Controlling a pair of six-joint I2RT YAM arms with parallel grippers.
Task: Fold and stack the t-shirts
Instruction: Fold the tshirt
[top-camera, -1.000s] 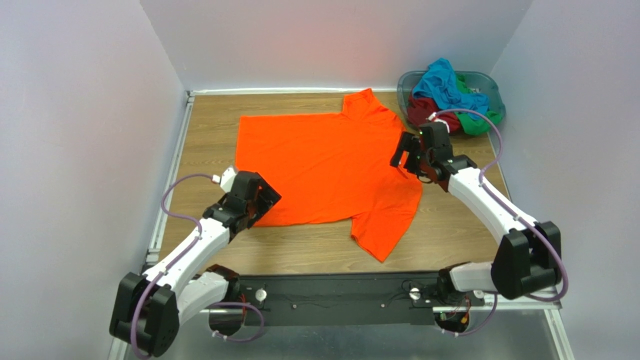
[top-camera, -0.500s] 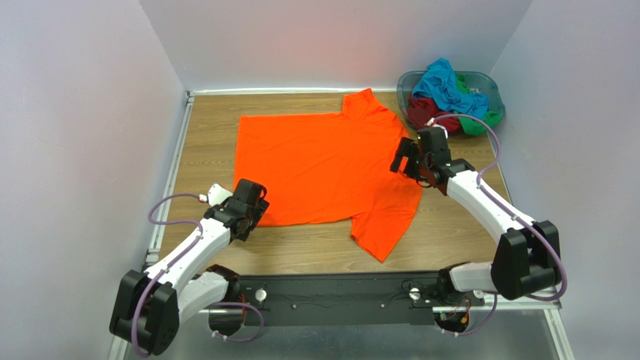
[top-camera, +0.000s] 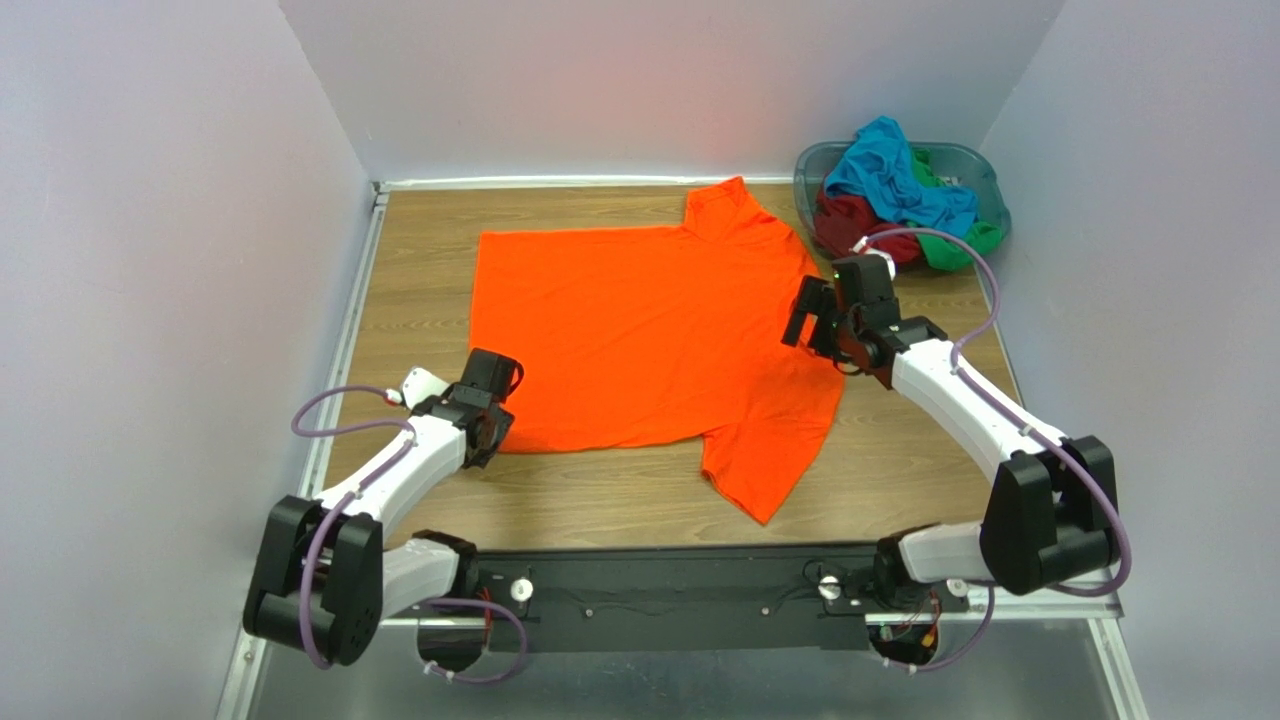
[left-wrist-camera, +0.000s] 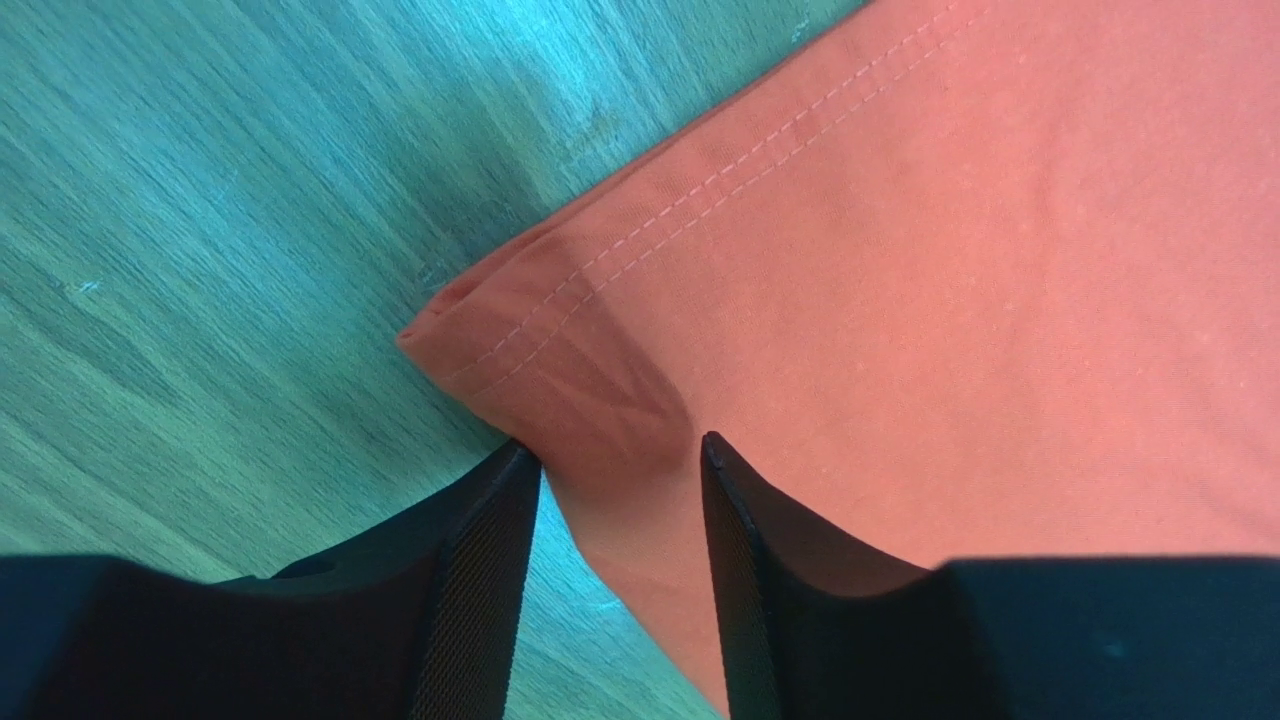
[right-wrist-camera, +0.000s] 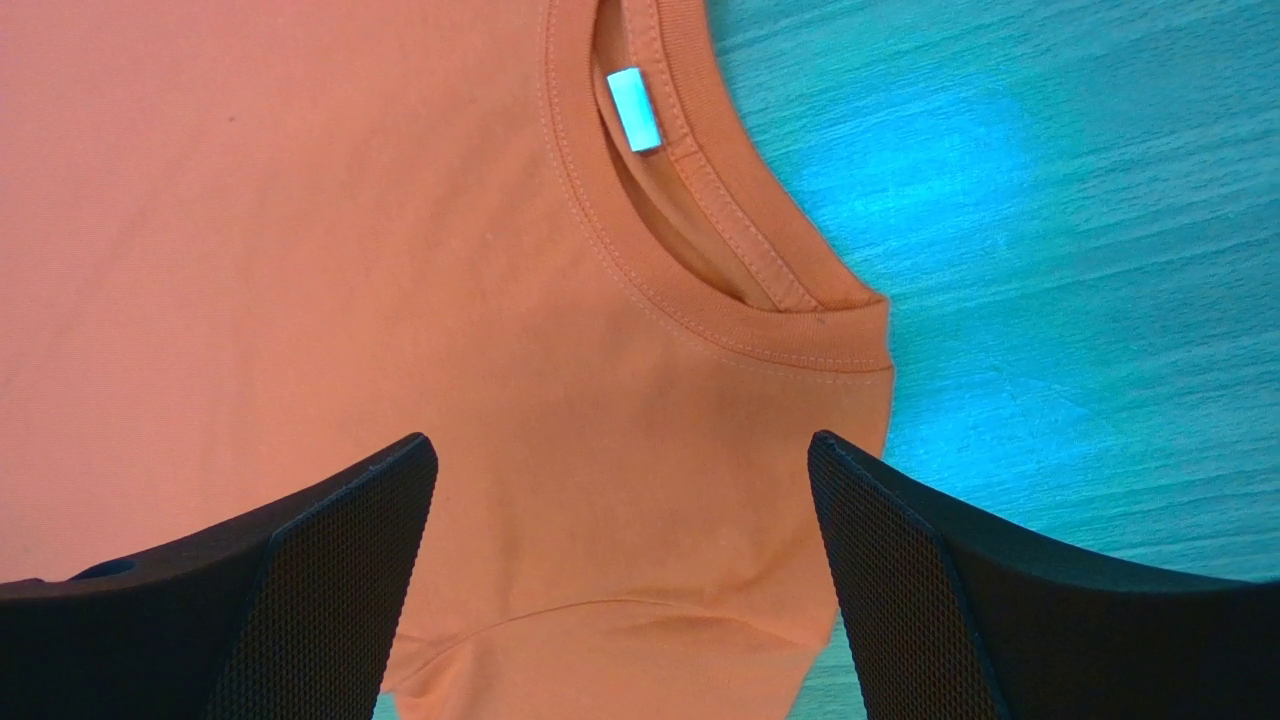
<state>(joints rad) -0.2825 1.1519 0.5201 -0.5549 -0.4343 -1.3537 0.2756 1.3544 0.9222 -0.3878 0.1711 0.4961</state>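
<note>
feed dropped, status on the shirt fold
Left gripper part open astride orange t-shirt hem corner. Right gripper open over collar. Nothing in the way.

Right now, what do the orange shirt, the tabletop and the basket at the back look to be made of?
Orange t-shirt: knit cloth, likely cotton jersey, matte; a double-stitched hem, ribbed collar and soft creases show. Tabletop: wood or wood-look laminate, smooth; grain lines run along it. Basket: seemingly moulded plastic, grey-blue, with a thin rigid rim.
</note>
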